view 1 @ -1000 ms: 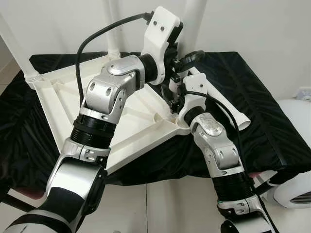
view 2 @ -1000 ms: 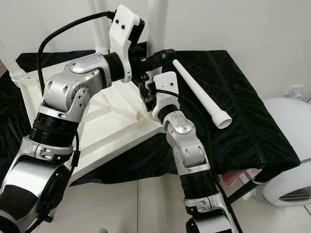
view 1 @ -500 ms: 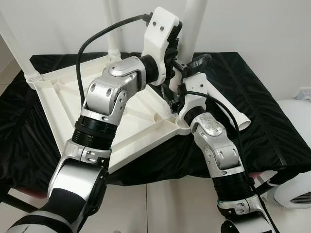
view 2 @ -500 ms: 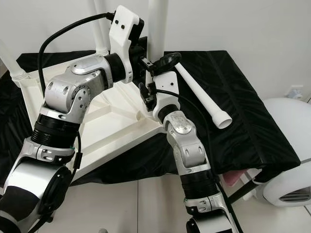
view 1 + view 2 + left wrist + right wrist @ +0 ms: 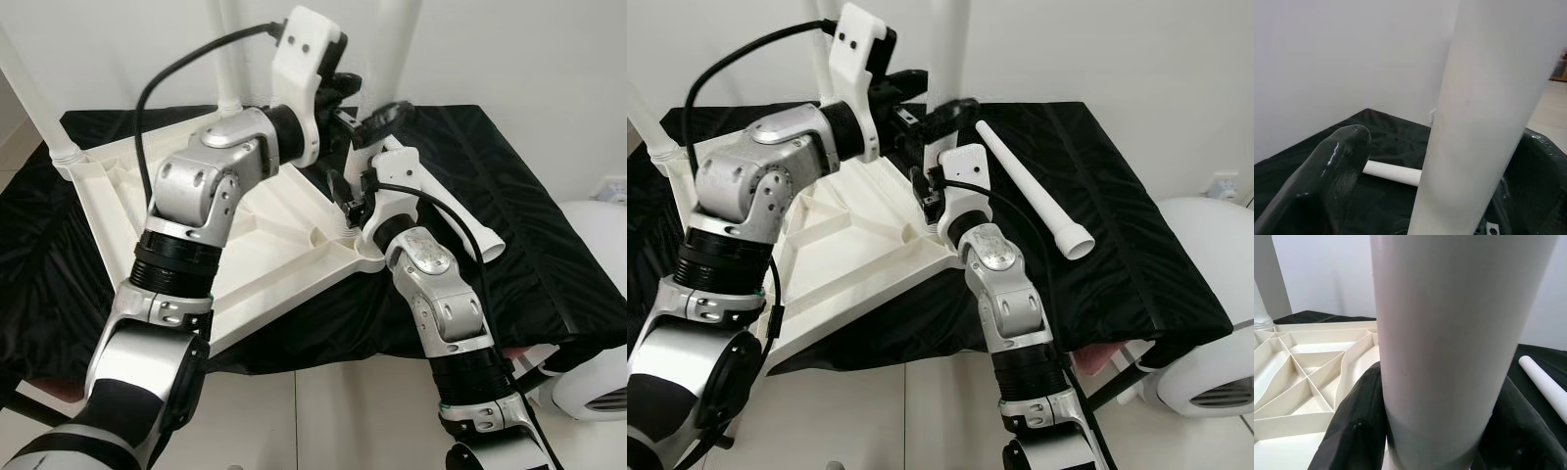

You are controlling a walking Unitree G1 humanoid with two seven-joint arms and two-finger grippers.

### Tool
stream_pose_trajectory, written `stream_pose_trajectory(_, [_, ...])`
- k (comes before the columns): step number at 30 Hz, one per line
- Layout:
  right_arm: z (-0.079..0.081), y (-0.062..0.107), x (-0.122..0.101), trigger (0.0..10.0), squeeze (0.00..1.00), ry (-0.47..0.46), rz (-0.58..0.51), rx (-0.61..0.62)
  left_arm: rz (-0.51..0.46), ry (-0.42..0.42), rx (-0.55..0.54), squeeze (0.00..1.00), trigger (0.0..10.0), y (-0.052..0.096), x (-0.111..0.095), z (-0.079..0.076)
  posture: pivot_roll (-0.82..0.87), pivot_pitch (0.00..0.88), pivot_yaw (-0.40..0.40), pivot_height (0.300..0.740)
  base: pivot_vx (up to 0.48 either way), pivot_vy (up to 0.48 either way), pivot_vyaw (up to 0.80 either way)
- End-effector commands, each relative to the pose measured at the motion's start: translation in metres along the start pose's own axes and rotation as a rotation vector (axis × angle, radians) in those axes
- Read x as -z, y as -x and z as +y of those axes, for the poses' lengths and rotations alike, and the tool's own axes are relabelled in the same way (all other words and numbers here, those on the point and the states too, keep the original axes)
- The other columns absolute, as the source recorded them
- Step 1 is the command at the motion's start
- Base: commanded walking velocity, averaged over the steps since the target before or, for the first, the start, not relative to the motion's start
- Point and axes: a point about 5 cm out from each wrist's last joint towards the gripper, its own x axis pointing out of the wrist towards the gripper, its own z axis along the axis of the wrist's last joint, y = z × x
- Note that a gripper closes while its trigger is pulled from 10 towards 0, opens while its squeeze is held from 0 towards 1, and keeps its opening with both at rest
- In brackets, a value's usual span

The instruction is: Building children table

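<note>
An upside-down white children's table top [image 5: 265, 235], its ribbed underside facing up, lies on a black cloth [image 5: 549, 264] spread over a low platform. Three white legs stand upright from its corners: one at the left [image 5: 34, 93], one at the back [image 5: 227, 59], and one nearest the arms [image 5: 397, 39]. The right gripper [image 5: 1430, 440] is clenched around the base of this near leg, a black finger [image 5: 1354, 431] pressing each side. The left gripper [image 5: 367, 108] is higher up beside the same leg, one finger [image 5: 1327, 171] standing apart from it, so it is released. A loose fourth leg [image 5: 1029, 191] lies flat on the cloth to the right of the arms. A white rounded appliance [image 5: 1215, 323] sits at the far right on the floor.
</note>
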Motion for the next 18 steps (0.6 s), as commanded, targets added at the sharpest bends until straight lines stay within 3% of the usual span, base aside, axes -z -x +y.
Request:
stream_pose_trajectory(1, [-0.004,0.001,0.0,10.0,0.0,-0.001,-0.009,0.018,0.001,0.003,0.023,0.0,10.0,0.003,0.0,0.0,-0.06,0.061,0.027,0.74,0.0,0.0,0.0])
stream_pose_trajectory(18, [-0.025,0.002,0.002,10.0,0.0,0.013,-0.003,0.105,0.008,-0.001,0.007,0.0,10.0,0.019,-0.004,0.011,-0.05,0.065,0.029,0.74,0.0,0.0,0.0])
